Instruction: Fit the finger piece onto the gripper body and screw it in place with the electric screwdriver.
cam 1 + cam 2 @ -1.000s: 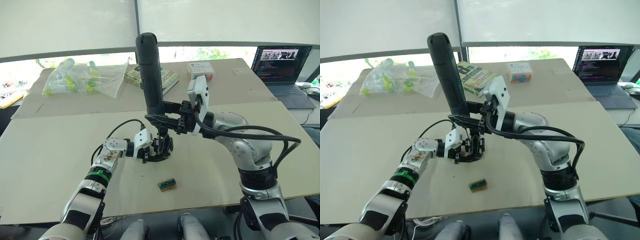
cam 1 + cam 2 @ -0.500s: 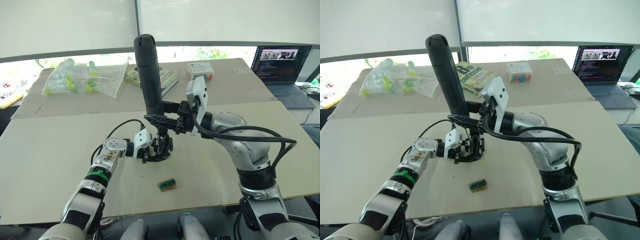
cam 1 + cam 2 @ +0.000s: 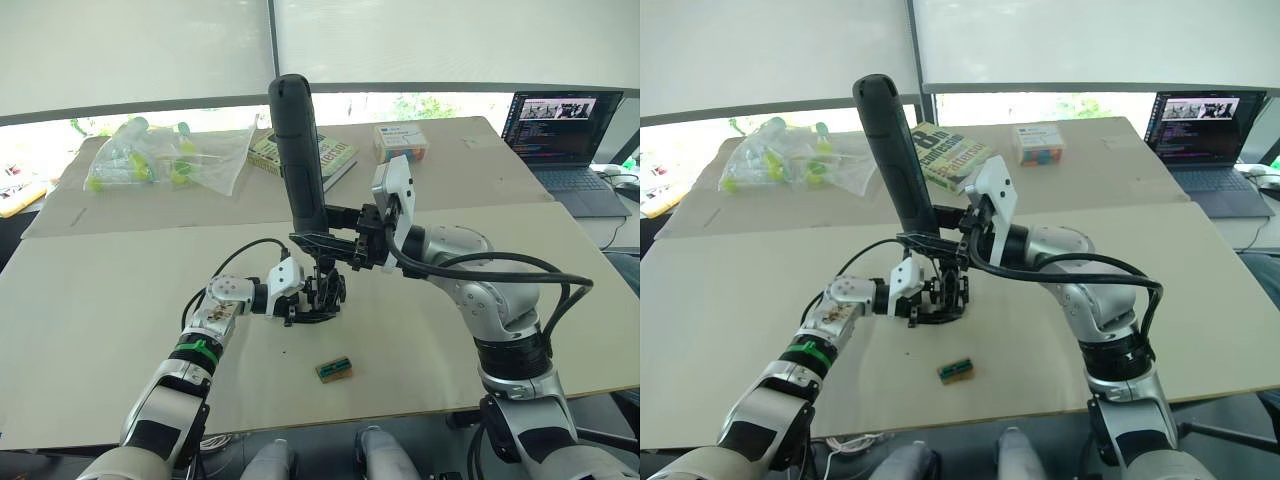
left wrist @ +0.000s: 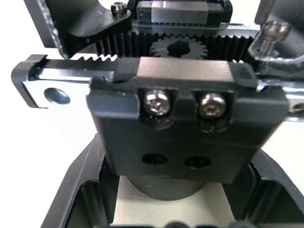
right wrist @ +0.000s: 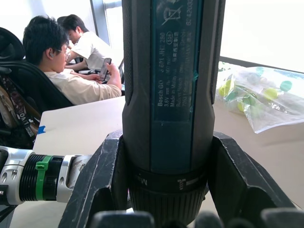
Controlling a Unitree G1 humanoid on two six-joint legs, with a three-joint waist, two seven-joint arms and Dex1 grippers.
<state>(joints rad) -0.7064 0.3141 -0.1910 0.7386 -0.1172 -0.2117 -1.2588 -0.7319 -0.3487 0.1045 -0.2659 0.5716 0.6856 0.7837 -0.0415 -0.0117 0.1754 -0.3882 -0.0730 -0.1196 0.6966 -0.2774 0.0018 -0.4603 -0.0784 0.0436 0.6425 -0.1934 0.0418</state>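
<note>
The electric screwdriver (image 3: 298, 150) stands nearly upright over the table's middle, its thick black handle clamped in my right gripper (image 3: 322, 238), which is shut on it. The right wrist view shows the handle (image 5: 168, 95) between my two fingers (image 5: 102, 185). Its thin bit reaches down onto the gripper body (image 3: 322, 292), a dark blocky mechanism resting on the table. My left gripper (image 3: 303, 300) is shut on that body from the left. In the left wrist view a black block (image 4: 185, 128) with two silver screw heads sits on the body's toothed rack; I cannot tell whether this is the finger piece.
A small tan-and-green block (image 3: 335, 369) lies nearer the front edge. At the back are a bag of plastic tubes (image 3: 160, 155), a book (image 3: 335, 155), a small box (image 3: 402, 140) and a laptop (image 3: 565, 130). Seated people (image 5: 52, 61) appear in the right wrist view.
The screwdriver's handle has leaned very slightly to the left. Both grippers keep their holds, and the gripper body has not moved.
</note>
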